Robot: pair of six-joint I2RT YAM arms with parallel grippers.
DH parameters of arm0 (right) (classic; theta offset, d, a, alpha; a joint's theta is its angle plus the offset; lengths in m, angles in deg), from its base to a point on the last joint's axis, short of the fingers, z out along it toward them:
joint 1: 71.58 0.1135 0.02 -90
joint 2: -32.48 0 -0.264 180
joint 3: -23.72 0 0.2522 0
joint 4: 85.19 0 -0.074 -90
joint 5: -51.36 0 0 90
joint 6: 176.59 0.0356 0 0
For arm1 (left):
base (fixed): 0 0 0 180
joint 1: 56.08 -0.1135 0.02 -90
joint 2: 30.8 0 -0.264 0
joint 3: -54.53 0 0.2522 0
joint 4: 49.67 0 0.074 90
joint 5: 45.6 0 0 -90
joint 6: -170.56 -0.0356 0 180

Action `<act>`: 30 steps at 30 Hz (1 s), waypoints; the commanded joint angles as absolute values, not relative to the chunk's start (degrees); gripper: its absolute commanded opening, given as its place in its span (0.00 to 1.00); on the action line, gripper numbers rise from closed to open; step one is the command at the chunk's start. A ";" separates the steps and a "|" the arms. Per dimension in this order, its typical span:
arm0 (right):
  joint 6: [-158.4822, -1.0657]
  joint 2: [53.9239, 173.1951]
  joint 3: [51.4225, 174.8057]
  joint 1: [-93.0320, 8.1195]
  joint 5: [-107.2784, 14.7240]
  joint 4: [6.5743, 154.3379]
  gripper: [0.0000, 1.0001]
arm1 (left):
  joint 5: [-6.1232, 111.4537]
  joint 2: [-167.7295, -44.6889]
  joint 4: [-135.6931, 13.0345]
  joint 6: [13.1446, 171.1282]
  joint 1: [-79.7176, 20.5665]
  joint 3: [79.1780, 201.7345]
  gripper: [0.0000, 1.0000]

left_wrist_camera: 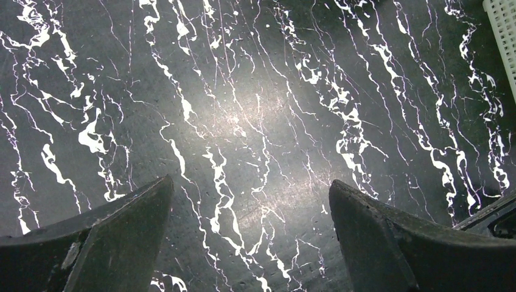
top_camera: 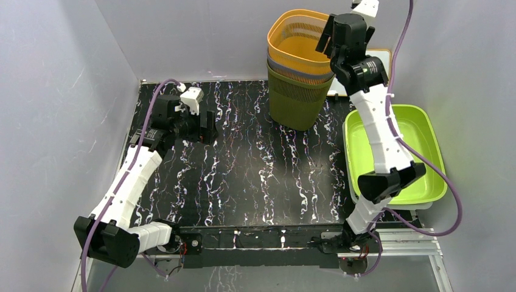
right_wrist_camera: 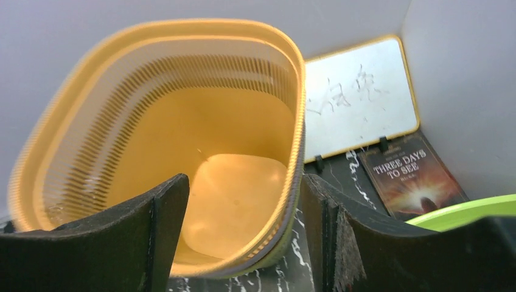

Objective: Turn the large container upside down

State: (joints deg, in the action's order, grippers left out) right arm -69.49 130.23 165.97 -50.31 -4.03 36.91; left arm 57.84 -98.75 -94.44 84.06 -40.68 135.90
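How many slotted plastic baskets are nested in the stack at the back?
3, nested upright: the orange slotted plastic basket innermost, a grey-purple basket showing only its rim band beneath, and the olive-green slotted basket outermost. Another could hide between them.

The orange slatted basket (top_camera: 296,42) stands upright, nested atop an olive basket (top_camera: 295,103).

Upper basket (top_camera: 297,38) is orange, lower basket (top_camera: 297,102) olive, table (top_camera: 243,167) white-veined black, tray (top_camera: 421,125) lime green.
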 commanded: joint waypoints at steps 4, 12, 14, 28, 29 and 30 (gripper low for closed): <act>-65.58 131.68 168.62 -57.91 -16.05 35.62 0.63 | 59.34 -97.62 -95.97 81.39 -40.50 136.02 0.99; -65.64 134.59 168.86 -61.91 -18.65 35.88 0.59 | 60.05 -97.01 -95.33 80.76 -40.45 134.23 0.98; -65.53 135.24 168.39 -62.61 -20.20 35.88 0.57 | 59.89 -96.81 -95.33 80.50 -40.52 133.71 0.98; -65.62 138.15 166.78 -63.81 -23.46 36.76 0.22 | 59.34 -95.69 -94.69 80.34 -40.50 132.41 0.98; -65.79 137.94 166.30 -63.77 -23.29 36.90 0.19 | 59.32 -95.74 -94.71 80.36 -40.45 132.26 0.98; -65.98 137.80 165.93 -63.81 -23.05 36.93 0.13 | 59.39 -95.63 -94.65 80.38 -40.50 132.07 0.98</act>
